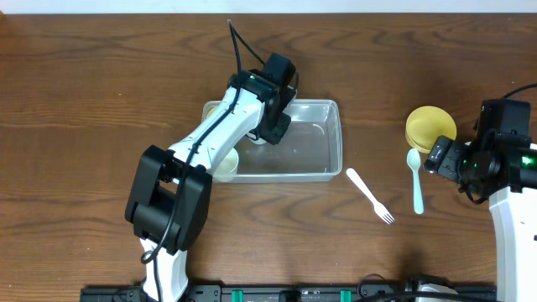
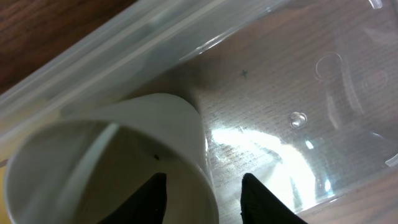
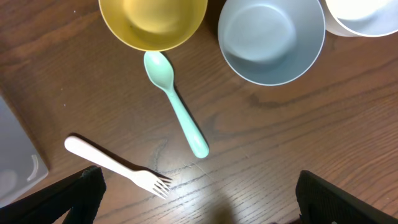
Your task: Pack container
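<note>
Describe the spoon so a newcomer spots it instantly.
Start at the clear container mid-table and look right, to two utensils lying on the bare wood. The spoon is the farther one, its scoop end right by the yellow bowl. It is mint green with a rounded end; the fork beside it is white with tines.

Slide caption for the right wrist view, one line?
Open right gripper hovers over a mint spoon and white fork on the wooden table; yellow bowl, grey bowl and white bowl beyond.
</note>
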{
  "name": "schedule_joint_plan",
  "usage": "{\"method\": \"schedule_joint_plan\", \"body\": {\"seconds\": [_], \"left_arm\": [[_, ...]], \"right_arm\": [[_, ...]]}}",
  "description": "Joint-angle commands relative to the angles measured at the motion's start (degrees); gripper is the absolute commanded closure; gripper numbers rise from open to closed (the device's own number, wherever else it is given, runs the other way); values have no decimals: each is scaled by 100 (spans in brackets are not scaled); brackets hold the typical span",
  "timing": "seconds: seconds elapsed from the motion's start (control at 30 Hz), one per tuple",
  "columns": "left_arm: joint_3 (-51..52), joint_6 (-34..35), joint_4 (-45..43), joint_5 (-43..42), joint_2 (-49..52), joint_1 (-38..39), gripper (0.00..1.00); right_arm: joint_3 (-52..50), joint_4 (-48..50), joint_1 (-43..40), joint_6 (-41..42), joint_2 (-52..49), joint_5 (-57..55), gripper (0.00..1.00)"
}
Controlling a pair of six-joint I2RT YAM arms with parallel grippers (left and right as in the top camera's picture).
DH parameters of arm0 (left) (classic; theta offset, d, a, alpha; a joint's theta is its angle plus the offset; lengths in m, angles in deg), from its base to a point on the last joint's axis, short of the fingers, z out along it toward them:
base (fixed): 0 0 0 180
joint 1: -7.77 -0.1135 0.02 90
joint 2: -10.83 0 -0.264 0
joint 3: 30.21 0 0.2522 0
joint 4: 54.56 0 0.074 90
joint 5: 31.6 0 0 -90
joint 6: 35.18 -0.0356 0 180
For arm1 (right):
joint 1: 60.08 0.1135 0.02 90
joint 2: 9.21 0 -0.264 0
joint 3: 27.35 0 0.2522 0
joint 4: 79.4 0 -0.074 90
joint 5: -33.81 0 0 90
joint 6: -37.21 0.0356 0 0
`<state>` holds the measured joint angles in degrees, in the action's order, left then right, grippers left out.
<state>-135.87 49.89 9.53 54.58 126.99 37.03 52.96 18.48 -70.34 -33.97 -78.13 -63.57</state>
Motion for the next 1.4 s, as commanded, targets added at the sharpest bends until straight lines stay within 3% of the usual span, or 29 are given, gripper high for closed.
{"method": "schedule_joint_plan", "body": {"seconds": [0.0, 0.13, 0.43, 0.73, 1.0, 1.17, 1.37], "left_arm": [[-2, -46, 11, 90, -7, -24, 59], [-7, -68, 11, 94, -13, -24, 58], [-72, -68, 35, 463, -728, -24, 24], [-72, 247, 317, 887, -2286, -146, 13], [-70, 1296, 881, 772, -3088, -1547, 10], [66, 1434, 1003, -549, -3108, -2796, 9], [352, 1510, 999, -730, -3058, -3368, 10]], "right_arm": [[81, -22, -37, -72, 76, -57, 1], [81, -22, -37, -94, 76, -55, 1], [81, -17, -37, -114, 76, -55, 1], [81, -17, -37, -111, 76, -48, 1], [96, 111, -37, -229, 79, 79, 1], [391, 503, -26, -905, -87, 750, 1], [1438, 369, 103, -1416, -1137, 761, 1]]}}
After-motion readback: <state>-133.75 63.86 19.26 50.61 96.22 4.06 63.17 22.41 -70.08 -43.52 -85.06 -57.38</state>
